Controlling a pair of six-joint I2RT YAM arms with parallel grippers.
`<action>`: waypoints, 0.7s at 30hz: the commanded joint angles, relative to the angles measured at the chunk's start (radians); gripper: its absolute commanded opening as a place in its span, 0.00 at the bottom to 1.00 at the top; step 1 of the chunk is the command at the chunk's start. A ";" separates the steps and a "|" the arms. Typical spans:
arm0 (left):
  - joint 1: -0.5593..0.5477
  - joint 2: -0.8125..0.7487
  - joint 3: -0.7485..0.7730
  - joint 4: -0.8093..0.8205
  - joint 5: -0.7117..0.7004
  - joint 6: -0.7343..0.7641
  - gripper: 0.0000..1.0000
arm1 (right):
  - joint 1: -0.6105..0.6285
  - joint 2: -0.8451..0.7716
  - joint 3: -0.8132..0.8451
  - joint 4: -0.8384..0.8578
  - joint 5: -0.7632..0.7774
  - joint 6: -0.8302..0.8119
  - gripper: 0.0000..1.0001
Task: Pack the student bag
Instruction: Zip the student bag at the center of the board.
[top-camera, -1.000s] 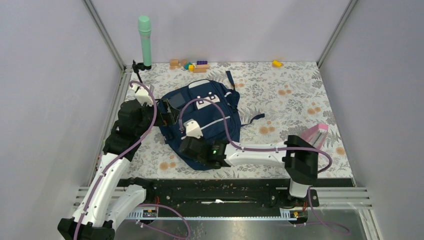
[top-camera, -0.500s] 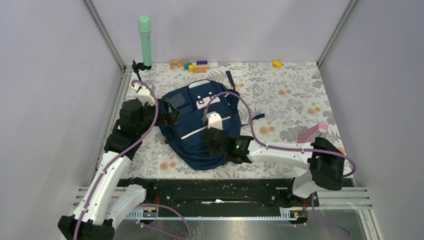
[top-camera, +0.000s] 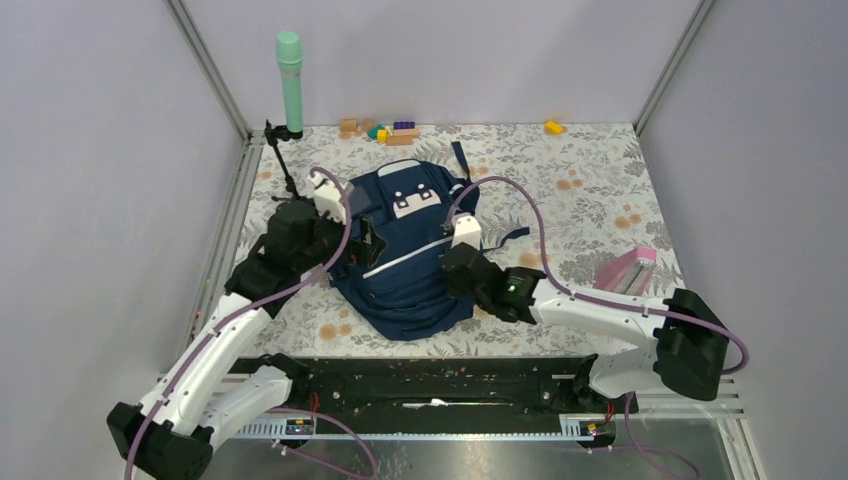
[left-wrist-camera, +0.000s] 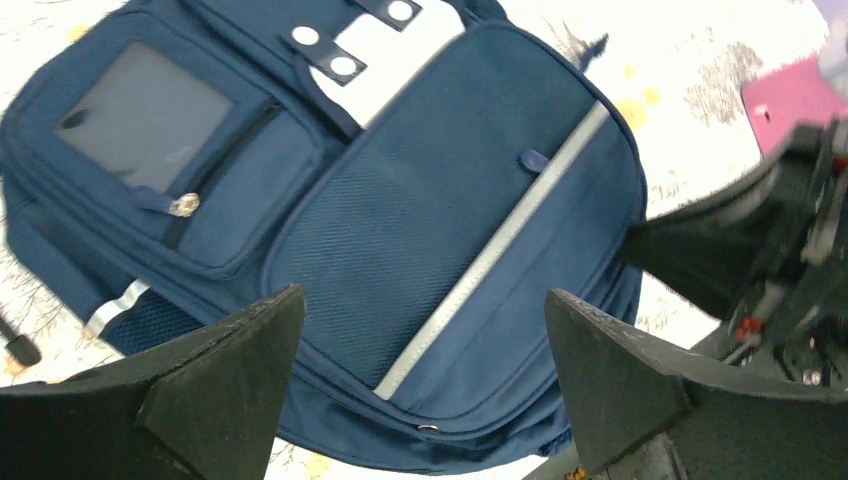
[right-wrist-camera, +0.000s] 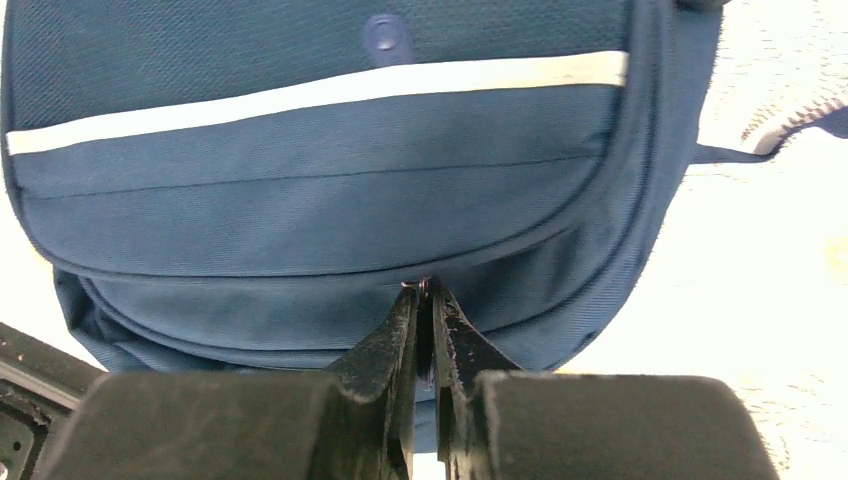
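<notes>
The student bag (top-camera: 405, 262) lies flat mid-table, navy with a grey-white stripe, front pocket up. My right gripper (top-camera: 450, 272) sits at its right edge. In the right wrist view the jaws (right-wrist-camera: 425, 300) are shut on a small zipper pull (right-wrist-camera: 422, 285) on the seam below the striped pocket of the bag (right-wrist-camera: 320, 170). My left gripper (top-camera: 366, 240) hovers over the bag's left side. In the left wrist view it (left-wrist-camera: 425, 300) stands wide open above the bag (left-wrist-camera: 450, 200), nothing between its fingers (left-wrist-camera: 230, 380).
A pink flat item (top-camera: 626, 270) lies at the right. A green cylinder (top-camera: 289, 80) stands on a stand at the back left. Small coloured blocks (top-camera: 385, 130) and a yellow block (top-camera: 553, 127) line the back wall.
My right gripper, still shut, has travelled a little way right, to the bag's right side. My left gripper has swung right, over the bag.
</notes>
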 joint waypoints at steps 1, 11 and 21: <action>-0.098 0.026 0.009 0.012 -0.024 0.094 0.93 | -0.080 -0.089 -0.069 0.030 0.003 -0.047 0.00; -0.427 0.270 0.104 0.033 -0.030 0.282 0.98 | -0.262 -0.211 -0.210 0.236 -0.344 -0.147 0.00; -0.566 0.480 0.150 0.155 -0.458 0.407 0.99 | -0.296 -0.284 -0.292 0.315 -0.467 -0.122 0.00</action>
